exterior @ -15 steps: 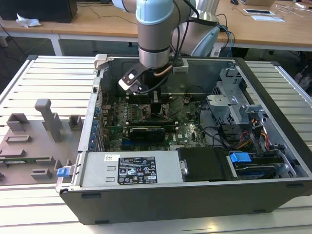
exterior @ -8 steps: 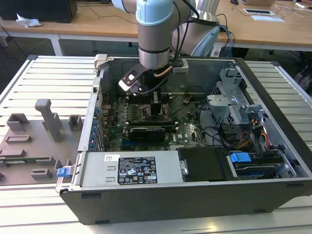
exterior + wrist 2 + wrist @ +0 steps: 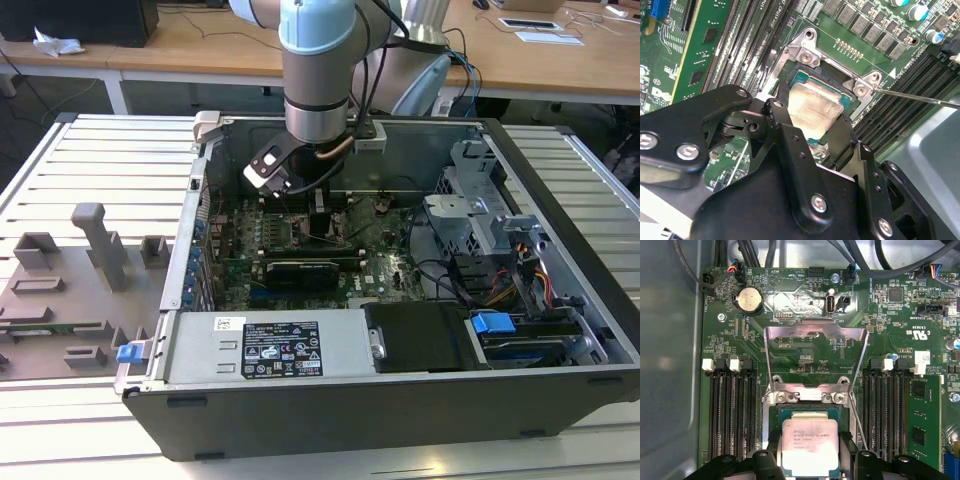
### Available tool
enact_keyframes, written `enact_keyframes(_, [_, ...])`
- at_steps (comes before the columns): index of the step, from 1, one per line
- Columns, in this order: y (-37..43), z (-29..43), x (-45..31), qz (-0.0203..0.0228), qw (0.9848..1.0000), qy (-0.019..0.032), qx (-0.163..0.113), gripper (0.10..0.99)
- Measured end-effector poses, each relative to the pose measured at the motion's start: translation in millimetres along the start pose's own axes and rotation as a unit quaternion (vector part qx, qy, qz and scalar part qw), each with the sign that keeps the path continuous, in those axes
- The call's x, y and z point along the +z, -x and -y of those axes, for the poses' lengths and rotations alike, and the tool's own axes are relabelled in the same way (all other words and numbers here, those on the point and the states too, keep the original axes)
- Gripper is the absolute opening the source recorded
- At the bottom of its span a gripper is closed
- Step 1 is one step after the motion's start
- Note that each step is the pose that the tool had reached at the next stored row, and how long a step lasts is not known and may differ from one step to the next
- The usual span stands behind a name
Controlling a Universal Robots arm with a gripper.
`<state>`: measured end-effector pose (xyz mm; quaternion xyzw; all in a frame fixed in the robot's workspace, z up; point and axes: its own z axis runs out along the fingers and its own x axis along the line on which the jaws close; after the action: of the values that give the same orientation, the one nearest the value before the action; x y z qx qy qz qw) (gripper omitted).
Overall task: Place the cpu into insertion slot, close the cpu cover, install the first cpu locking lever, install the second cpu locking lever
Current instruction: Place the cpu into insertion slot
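The black gripper [image 3: 810, 117] is clenched on the small, flat, square cpu with a silvery-grey metal top [image 3: 810, 446]. In both wrist views its dark fingers [image 3: 787, 140] press against two opposite edges of the chip. The cpu lies level, directly over the square, black-framed insertion slot [image 3: 775, 422], with its green border inside the slot's frame. Whether it is fully seated or held just above the slot, I cannot tell.

The thin, silvery metal cpu cover with a large square opening [image 3: 815, 332] stands swung up from the slot's hinge side, clear of the chip, and the green board shows through its opening. A thin steel lever rod [image 3: 920, 98] runs out from one corner of the slot across the neighbouring memory slots, not latched down.

Long, narrow black memory slots [image 3: 730, 415] flank the insertion slot on both sides. A round silver coin battery [image 3: 749, 300] sits beyond the raised cover, well apart from the slot.

In the exterior view the arm reaches down into the open black computer case [image 3: 400, 395], which lies on a slatted metal desk [image 3: 100, 160].
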<state>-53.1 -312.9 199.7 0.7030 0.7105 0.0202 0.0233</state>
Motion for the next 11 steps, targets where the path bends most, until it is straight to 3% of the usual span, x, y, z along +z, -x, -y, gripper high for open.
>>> enact_keyframes(8, [0.0,-0.1,3.0,-0.0001,1.0,0.0001,0.0,0.541])
enact_keyframes(11, [0.0,-0.1,3.0,0.0,1.0,0.0,0.0,0.62])
